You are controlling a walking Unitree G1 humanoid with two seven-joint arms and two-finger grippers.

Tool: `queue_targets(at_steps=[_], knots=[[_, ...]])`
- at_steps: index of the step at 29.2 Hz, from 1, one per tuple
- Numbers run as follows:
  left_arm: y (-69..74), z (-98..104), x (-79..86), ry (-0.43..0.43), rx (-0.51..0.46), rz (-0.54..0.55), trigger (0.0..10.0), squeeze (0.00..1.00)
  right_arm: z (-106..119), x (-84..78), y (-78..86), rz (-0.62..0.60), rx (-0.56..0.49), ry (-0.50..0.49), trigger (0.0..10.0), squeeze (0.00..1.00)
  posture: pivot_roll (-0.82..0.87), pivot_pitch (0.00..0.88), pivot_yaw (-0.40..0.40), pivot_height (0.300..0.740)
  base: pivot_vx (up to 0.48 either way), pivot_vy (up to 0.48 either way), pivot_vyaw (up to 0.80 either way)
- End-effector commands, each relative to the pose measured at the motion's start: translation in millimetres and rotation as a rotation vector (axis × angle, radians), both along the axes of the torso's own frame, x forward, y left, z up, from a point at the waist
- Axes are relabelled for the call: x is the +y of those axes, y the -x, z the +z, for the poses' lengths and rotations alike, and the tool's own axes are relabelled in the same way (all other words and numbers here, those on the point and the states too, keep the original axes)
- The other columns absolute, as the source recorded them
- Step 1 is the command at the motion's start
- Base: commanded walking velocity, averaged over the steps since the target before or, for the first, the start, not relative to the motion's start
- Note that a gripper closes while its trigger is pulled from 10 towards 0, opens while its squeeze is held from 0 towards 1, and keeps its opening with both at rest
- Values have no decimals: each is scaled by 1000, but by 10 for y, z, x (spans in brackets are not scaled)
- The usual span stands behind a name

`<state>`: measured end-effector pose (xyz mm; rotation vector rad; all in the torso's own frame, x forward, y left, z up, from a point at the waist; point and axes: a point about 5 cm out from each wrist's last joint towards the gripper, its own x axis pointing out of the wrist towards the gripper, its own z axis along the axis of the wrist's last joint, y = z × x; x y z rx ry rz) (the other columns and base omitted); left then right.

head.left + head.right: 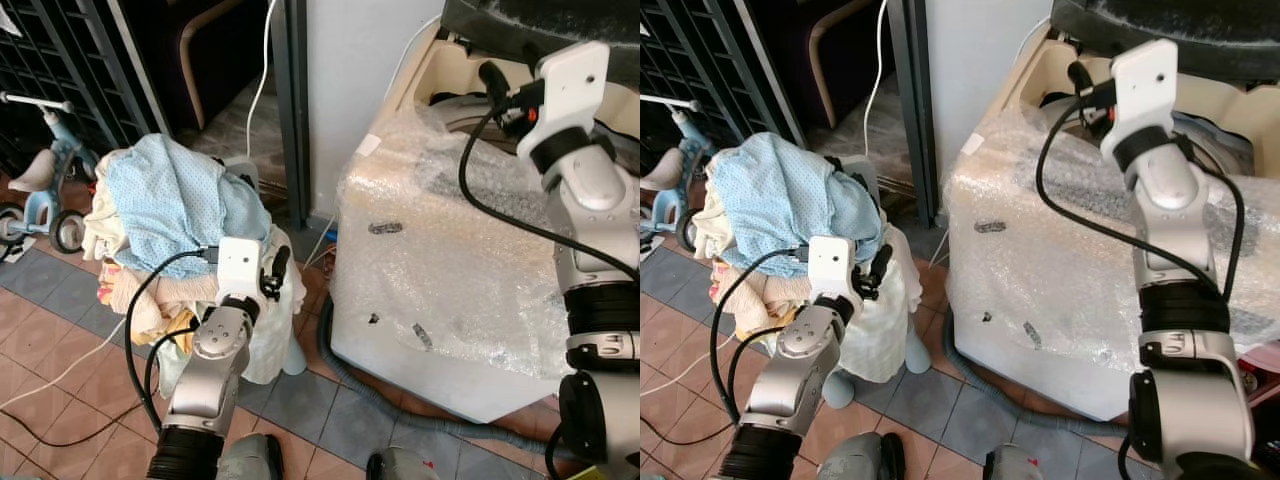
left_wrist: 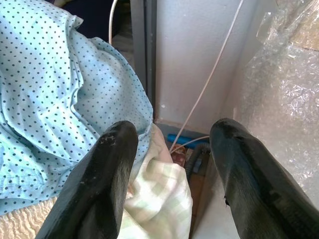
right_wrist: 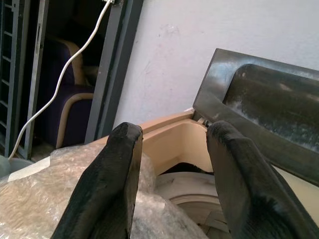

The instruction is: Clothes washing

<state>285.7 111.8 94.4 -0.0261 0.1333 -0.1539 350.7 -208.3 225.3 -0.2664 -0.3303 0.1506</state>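
Note:
A heap of clothes (image 1: 170, 215), topped by a light blue dotted garment (image 2: 50, 99), rests on a white stool at my left. My left gripper (image 2: 172, 169) is open at the right edge of the heap, over a pale checked cloth (image 2: 159, 199), holding nothing. The washing machine (image 1: 440, 290), wrapped in bubble wrap, stands at my right with its dark lid (image 3: 269, 109) raised. My right gripper (image 3: 172, 169) hovers open above the machine's top, near the tub opening (image 3: 184, 184).
A grey drain hose (image 1: 400, 410) curls on the tiled floor by the machine's base. A white cable (image 1: 265, 70) hangs along the dark door frame (image 1: 293, 110). A child's tricycle (image 1: 45, 190) stands at far left, with a loose cord (image 1: 60, 370) on the floor.

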Motion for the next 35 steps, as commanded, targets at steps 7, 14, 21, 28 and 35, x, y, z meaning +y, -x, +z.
queue_targets(at_steps=[7,14,21,28,35], knots=[[-21,71,96,-26,-37,92,10000,0,87,218,153,-8,-14,-115,10000,0,-104,70,49,740,0,480,0],[-7,75,108,-36,-42,107,10000,0,88,344,216,79,-16,-77,10000,0,-93,74,40,740,0,480,338],[0,130,149,-45,-95,130,10000,0,8,369,274,72,27,-132,10000,0,-86,69,36,740,0,61,544],[-25,117,214,-33,-83,177,10000,0,-353,460,432,45,155,-150,10000,0,-90,65,37,740,0,0,0],[-32,130,227,-47,-110,175,10000,0,-521,636,536,91,187,-179,10000,0,-86,54,36,740,241,140,0]])
